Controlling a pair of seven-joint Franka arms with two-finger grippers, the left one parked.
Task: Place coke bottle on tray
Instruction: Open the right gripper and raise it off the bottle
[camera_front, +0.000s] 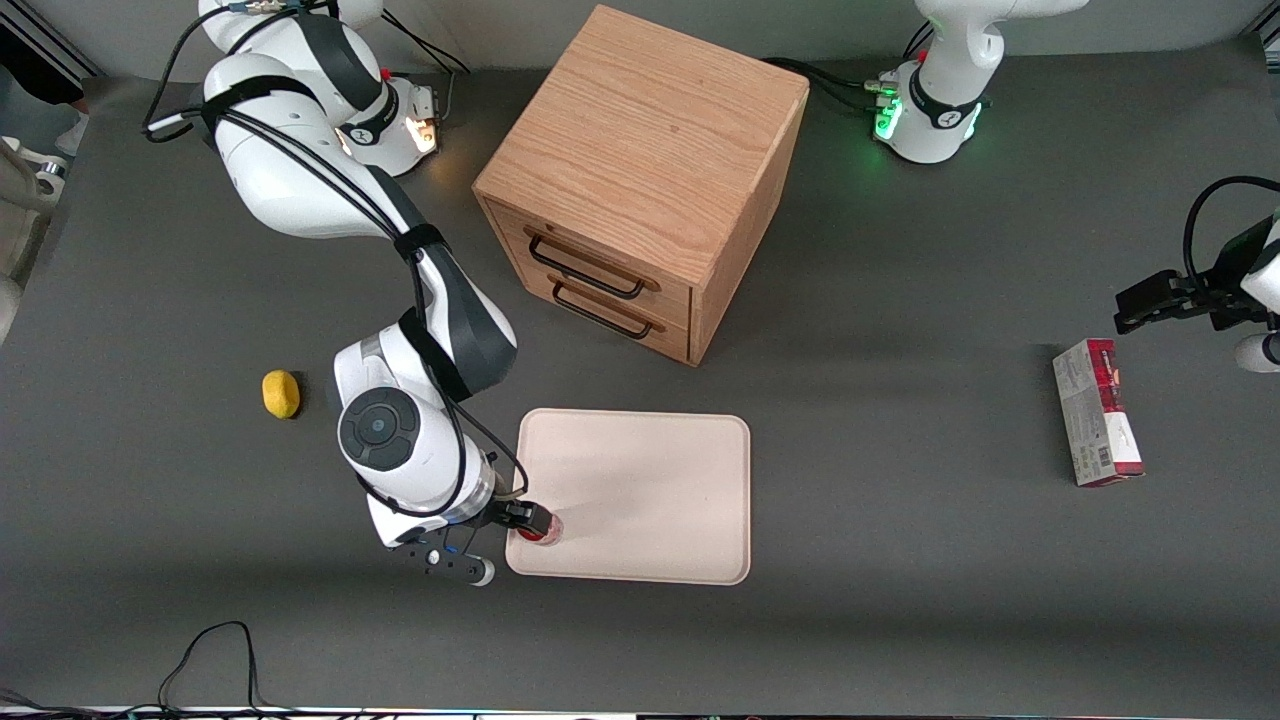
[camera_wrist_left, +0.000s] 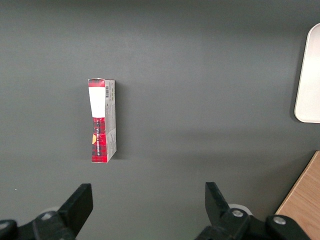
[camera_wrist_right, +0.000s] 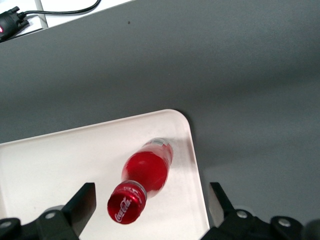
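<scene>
Tray (camera_wrist_right: 75, 150): coke bottle (camera_wrist_right: 142, 177) between parted fingers (camera_wrist_right: 82, 202).

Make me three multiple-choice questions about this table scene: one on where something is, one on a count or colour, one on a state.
1. Where does the coke bottle stand?
A. on top of the cabinet
B. on the tray, near a corner
C. beside the lemon

2. How many drawer handles does the wooden cabinet show?
A. one
B. two
C. four

3. How is the working arm's hand?
A. shut on the bottle
B. shut on the carton
C. open, fingers apart on either side of the bottle

Answers: 1 B, the right wrist view shows its base on the cream surface by the rounded corner. 2 B, two dark handles on its front. 3 C, clear gaps separate both fingers from the bottle.
</scene>
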